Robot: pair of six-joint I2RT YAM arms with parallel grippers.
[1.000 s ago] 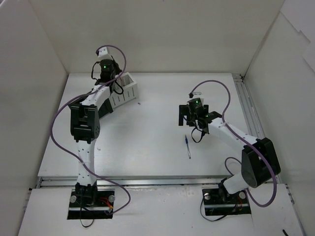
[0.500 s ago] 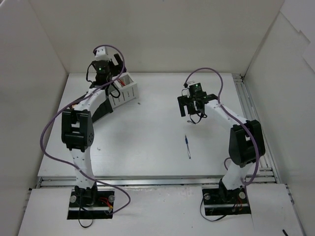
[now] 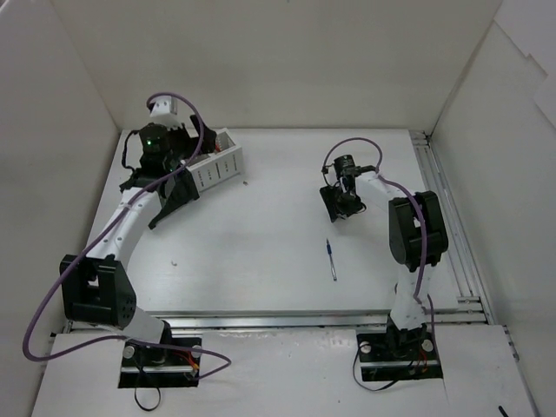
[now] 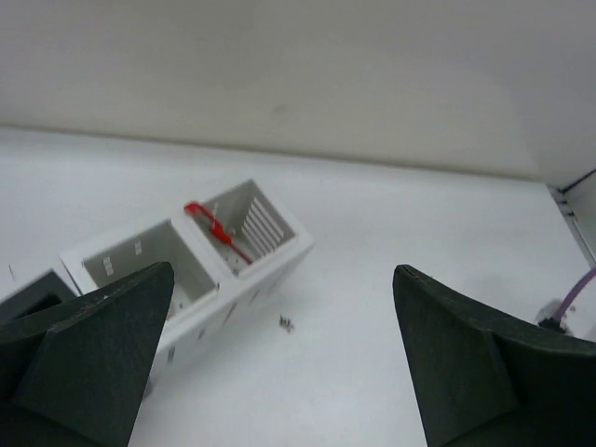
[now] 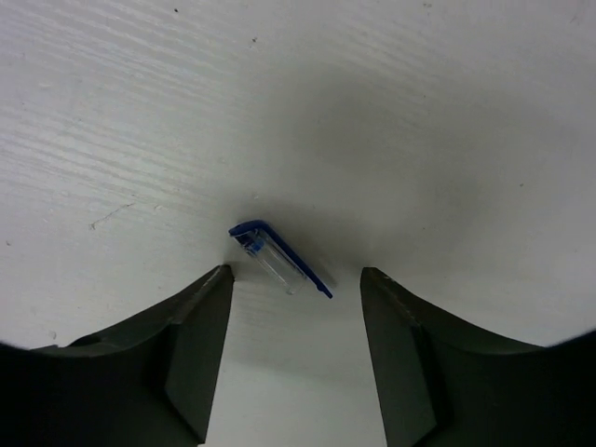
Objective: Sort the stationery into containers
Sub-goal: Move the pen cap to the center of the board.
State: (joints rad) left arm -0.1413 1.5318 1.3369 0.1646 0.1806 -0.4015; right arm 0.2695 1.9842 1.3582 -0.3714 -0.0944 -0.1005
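Table (image 3: 261,252): white surface that carries everything; the pen cap lies directly under the right jaws.
White mesh organiser (image 4: 244,296): ahead of and below the left jaws, open tops facing up so items can drop in.
Left gripper (image 4: 284,279): jaws spread wide with nothing between them, hanging over the organiser; judged free for another item.
Right gripper (image 5: 296,272): pointed straight down at the table, jaws partly apart and straddling the pen cap with a gap on each side, gripping nothing yet; placed so that closing would pinch it mostly along its length.
Blue pen (image 3: 332,259): flat on the table, on the near side of the right jaws and apart from them, unsorted.
Red pen (image 4: 216,229): leaning inside the organiser's far compartment, ahead of the left jaws.
Pen cap (image 5: 277,259): clear with a blue clip, flat between the right jaws, nearer one finger.
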